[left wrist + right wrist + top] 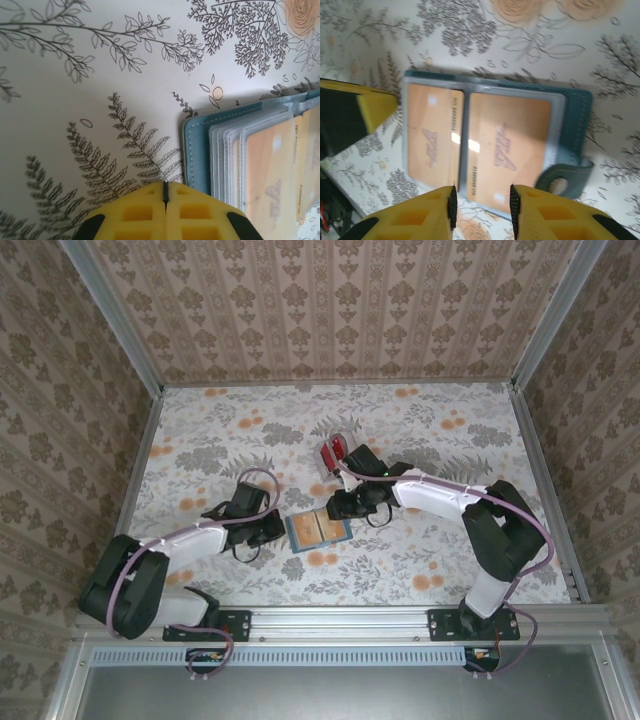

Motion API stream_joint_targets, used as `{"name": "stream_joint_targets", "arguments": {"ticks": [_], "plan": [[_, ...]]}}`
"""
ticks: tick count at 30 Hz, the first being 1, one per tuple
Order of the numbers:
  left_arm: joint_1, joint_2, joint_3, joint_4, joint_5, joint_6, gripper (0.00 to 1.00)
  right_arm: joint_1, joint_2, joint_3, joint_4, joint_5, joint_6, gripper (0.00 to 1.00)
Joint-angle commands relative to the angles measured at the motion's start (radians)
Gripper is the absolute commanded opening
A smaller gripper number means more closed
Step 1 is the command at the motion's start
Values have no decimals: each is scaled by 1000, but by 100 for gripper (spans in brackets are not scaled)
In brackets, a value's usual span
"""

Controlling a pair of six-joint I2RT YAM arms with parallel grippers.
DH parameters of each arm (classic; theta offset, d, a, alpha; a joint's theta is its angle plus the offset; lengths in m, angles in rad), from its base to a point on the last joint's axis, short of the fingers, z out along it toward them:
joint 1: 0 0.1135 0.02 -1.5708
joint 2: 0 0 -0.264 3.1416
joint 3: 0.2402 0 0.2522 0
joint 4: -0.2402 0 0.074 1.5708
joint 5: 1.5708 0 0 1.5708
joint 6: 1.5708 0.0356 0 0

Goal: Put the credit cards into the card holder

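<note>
Left fingers pressed together, right fingers spread, over a floral tabletop within patterned walls.

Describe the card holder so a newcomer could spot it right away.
On the floral tabletop, look near the front middle, between the left claw and right claw. The card holder lies open there, flat, with two orange cards under clear sleeves. Its teal cover and strap tab set it apart from the small red cards farther back.

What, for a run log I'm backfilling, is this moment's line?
card holder: open, flat | left fingers: shut, beside its edge | right fingers: open, empty, above it | credit cards: red, outside holder, farther back
</note>
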Motion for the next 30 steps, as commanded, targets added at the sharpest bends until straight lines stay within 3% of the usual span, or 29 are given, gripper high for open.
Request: {"name": "stream_joint_targets", "arguments": {"ticks": [1, 8, 14, 19, 30], "plan": [[5, -69, 57, -100, -23, 27, 4, 0, 17, -22, -21, 35, -3, 36], [-68, -140, 114, -138, -55, -8, 7, 0, 52, -19, -16, 67, -2, 36], [-169, -13, 173, -112, -73, -22, 6, 1, 84, -21, -8, 72, -2, 36], [-181, 72, 177, -94, -72, -20, 5, 1, 102, -24, 6, 75, 4, 37], [-178, 94, 125, -55, -84, -39, 4, 3, 119, -33, 49, 18, 23, 37]]}}
